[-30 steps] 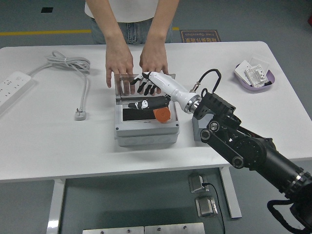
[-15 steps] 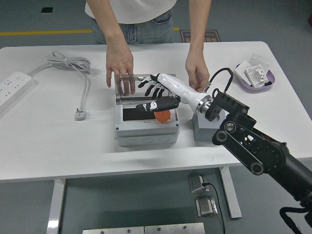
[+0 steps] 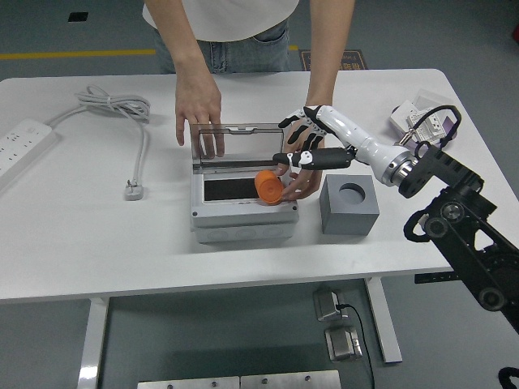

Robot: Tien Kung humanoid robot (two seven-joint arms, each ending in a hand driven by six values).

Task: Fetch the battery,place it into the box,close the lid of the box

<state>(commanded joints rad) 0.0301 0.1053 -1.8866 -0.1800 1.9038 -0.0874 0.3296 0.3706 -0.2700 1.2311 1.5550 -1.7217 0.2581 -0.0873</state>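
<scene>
Head view: the robot's right hand (image 3: 312,146) has pulled back from over the box (image 3: 243,212) toward centre-right, fingers spread, holding nothing. A person's hand (image 3: 298,182) now grips the orange battery (image 3: 268,186) at the box's opening; another hand (image 3: 199,109) holds the lid (image 3: 237,144) up. Closing remains.
</scene>
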